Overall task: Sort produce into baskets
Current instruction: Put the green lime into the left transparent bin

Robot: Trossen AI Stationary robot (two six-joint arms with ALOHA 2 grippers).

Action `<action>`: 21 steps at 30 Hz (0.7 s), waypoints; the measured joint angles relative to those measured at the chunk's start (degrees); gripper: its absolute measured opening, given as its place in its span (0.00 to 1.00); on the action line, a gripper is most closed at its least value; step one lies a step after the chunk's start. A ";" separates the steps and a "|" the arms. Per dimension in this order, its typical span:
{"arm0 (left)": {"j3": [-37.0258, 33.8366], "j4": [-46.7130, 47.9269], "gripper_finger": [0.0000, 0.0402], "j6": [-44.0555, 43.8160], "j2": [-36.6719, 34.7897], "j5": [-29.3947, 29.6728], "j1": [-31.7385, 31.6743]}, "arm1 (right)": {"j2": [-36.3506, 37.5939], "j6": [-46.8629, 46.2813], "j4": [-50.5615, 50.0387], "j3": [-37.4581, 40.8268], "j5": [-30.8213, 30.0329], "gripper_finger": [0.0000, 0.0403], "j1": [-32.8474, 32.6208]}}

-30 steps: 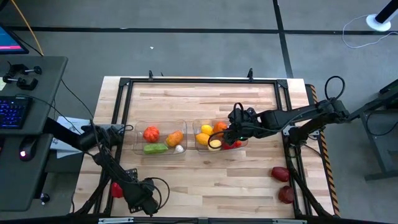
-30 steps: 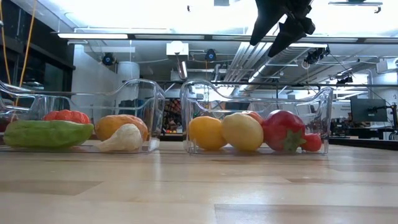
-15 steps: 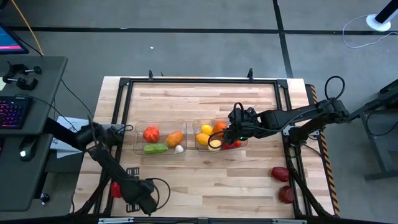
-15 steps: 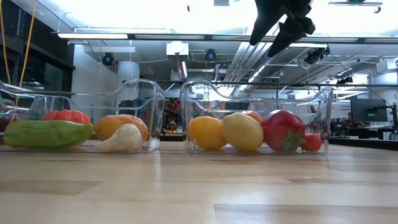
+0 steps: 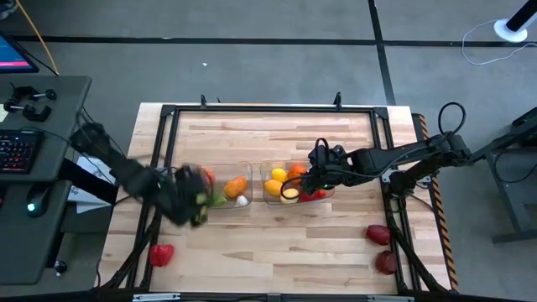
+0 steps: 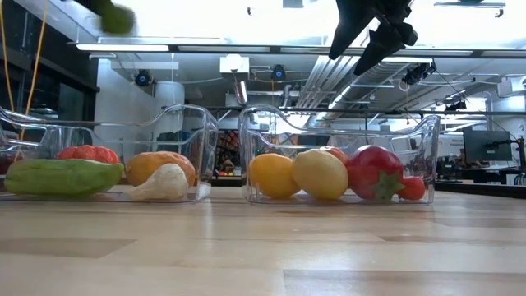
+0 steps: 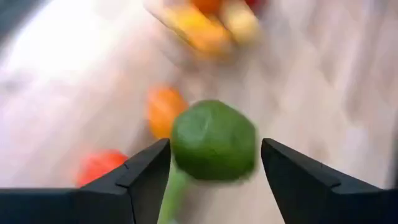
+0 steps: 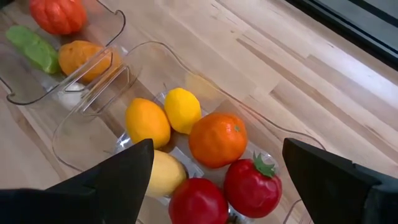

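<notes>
One green produce piece (image 7: 213, 140) between the left gripper (image 7: 213, 163) jaws, gripped, above the left basket (image 5: 186, 178).

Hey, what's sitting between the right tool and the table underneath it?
The right tub of produce: the right tool hangs open above its orange, shown in the right wrist view.
</notes>
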State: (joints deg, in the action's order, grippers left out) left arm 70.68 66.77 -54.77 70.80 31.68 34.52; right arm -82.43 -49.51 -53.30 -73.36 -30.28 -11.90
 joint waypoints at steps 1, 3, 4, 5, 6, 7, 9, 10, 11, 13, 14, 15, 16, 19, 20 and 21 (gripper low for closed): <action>-0.41 -0.02 0.60 0.00 -1.32 1.73 -2.57 | 0.00 -0.11 0.00 0.00 0.02 0.87 0.00; -1.25 0.16 0.60 1.66 -2.88 1.65 -8.18 | 0.00 -0.16 0.00 0.00 0.00 0.87 0.00; -1.59 0.14 0.60 2.71 -3.28 0.94 -10.55 | 0.00 -0.16 0.00 0.00 0.01 0.87 0.00; -1.86 0.18 0.60 3.39 -3.52 0.03 -12.85 | 0.00 -0.22 -0.01 0.00 0.02 0.87 0.00; -2.07 0.04 0.60 4.00 -3.67 -0.99 -14.66 | 0.00 -0.57 -0.02 0.00 0.01 0.87 0.00; -2.23 -0.08 0.60 4.67 -3.72 -2.15 -16.16 | 0.00 -0.84 -0.02 0.00 0.02 0.87 0.00; -2.60 -0.09 0.60 6.10 -3.46 -4.25 -18.30 | 0.00 -1.50 -0.02 0.00 0.00 0.87 0.00; -2.68 -0.12 0.60 6.44 -3.10 -4.84 -18.87 | 0.00 -1.64 -0.02 0.00 0.00 0.87 0.00; -2.86 -0.32 0.60 6.46 -2.82 -5.00 -19.36 | 0.00 -1.67 -0.01 0.00 0.00 0.87 0.00; -3.53 -0.28 0.60 6.42 -2.64 -5.27 -19.75 | 0.00 -1.67 -0.02 0.00 0.00 0.87 0.01; -3.71 -0.25 0.60 6.42 -2.53 -5.80 -19.80 | 0.00 -1.67 -0.02 0.00 0.00 0.87 0.00; -3.96 -0.50 0.60 6.40 -2.47 -6.23 -19.77 | 0.00 -1.67 -0.02 0.00 0.00 0.87 0.00; -4.21 -0.53 0.61 6.06 -2.43 -7.08 -19.77 | 0.00 -1.67 -0.02 0.00 0.01 0.87 0.00; -4.42 -0.49 0.61 5.34 -2.42 -10.01 -19.14 | 0.00 -1.61 -0.02 0.00 0.00 0.87 0.00; -4.42 -0.55 0.61 5.16 -2.44 -10.66 -18.68 | 0.00 -1.57 -0.02 0.00 -0.11 0.87 0.00; -4.42 -0.46 0.61 4.94 -2.44 -10.88 -18.06 | 0.00 -1.52 -0.02 0.00 -0.44 0.87 0.00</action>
State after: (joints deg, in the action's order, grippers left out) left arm 66.26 66.31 -49.83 68.36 20.80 16.45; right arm -82.44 -51.02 -53.32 -73.36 -30.72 -11.90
